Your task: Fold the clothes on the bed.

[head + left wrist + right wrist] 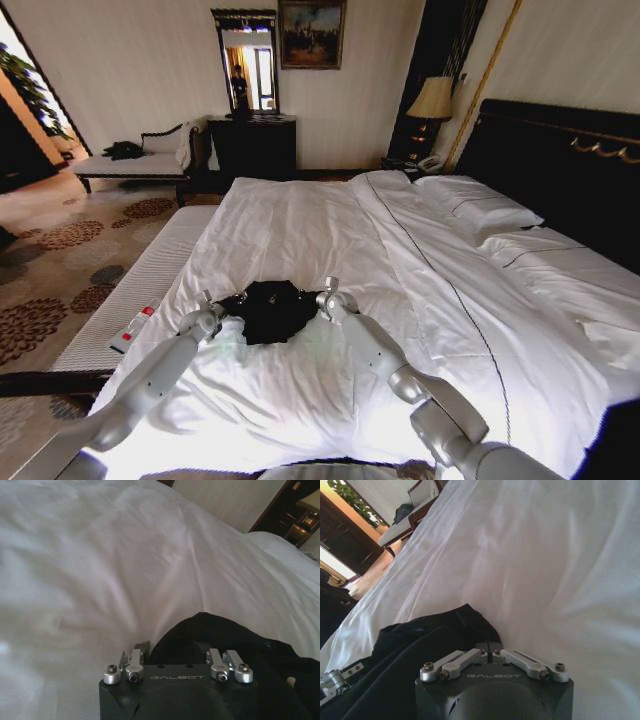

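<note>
The clothes (268, 310) are a black T-shirt bunched into a small heap on the white sheet of the bed (330, 230), near its close edge. My left gripper (210, 318) rests at one side of the heap and my right gripper (330, 298) at the other. In the left wrist view the left gripper (175, 647) stands open, with the black clothes (225, 635) lying into the gap. In the right wrist view the right gripper (487, 647) is shut on the edge of the clothes (435, 635).
Pillows (480, 210) and a dark headboard (570, 170) lie to the right. A padded bench (150, 270) runs along the bed's left side with a small white-and-red object (132, 330) on it. A chaise (130, 160), dresser (252, 145) and lamp (432, 100) stand by the far wall.
</note>
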{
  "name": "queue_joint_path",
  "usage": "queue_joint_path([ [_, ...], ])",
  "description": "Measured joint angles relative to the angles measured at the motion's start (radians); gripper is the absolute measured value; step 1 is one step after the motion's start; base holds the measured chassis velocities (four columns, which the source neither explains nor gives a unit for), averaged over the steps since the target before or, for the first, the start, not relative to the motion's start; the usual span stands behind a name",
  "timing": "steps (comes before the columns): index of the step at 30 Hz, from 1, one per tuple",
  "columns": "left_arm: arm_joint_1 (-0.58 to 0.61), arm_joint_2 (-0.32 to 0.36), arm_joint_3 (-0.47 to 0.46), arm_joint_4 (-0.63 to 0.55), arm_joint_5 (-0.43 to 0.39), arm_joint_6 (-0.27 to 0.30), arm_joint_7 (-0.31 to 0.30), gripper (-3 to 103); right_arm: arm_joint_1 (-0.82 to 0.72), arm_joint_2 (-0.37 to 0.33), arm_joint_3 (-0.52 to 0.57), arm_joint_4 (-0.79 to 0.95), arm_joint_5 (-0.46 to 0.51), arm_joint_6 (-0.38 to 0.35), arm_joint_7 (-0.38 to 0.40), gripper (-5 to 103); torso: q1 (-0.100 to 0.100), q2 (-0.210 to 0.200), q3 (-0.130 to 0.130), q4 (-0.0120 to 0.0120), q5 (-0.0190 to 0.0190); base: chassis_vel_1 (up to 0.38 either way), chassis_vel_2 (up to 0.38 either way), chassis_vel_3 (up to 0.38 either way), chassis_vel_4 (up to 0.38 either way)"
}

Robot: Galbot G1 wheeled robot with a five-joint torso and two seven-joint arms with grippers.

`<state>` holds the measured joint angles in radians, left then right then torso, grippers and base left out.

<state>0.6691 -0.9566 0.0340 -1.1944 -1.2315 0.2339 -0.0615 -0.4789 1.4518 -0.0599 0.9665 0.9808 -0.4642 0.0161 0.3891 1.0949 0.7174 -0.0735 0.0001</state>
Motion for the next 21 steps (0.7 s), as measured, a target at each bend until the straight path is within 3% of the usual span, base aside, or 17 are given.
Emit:
queue_joint_path([
  [4,0.0,-0.001,0.0,0.0,0.0,0.0,-0.002,49,0.004,0.0,0.0,0.0,0.001,0.0,0.0,0,0.0,0.0,0.0,0.0001,-0.0001,0.0,0.0,0.0,0.0],
  [10,-0.002,-0.004,-0.001,0.002,0.0,-0.002,-0.004,37,0.006,0.0,-0.001,-0.004,0.003,0.0,0.002,0,0.0,0.0,0.0,0.0,0.0,0.0,0.0,0.0,0.0],
  [15,-0.005,-0.005,-0.001,0.005,0.0,-0.003,-0.005,20,0.005,0.0,-0.002,-0.002,0.005,0.0,0.006,0,0.0,0.0,0.0,0.0001,0.0,0.0,0.0,0.0,0.0],
  [17,-0.005,-0.005,-0.001,0.005,0.001,-0.004,-0.006,20,0.005,-0.001,-0.002,-0.002,0.006,0.0,0.007,0,0.0,0.0,0.0,0.0001,-0.0001,0.0,0.0,0.0,0.0],
  [21,-0.005,-0.002,0.0,-0.001,0.004,-0.005,-0.009,2,0.005,-0.002,-0.002,0.003,0.013,-0.001,0.011,0,0.0,0.0,0.0,0.0,-0.0001,0.0,0.0,0.0,0.0],
])
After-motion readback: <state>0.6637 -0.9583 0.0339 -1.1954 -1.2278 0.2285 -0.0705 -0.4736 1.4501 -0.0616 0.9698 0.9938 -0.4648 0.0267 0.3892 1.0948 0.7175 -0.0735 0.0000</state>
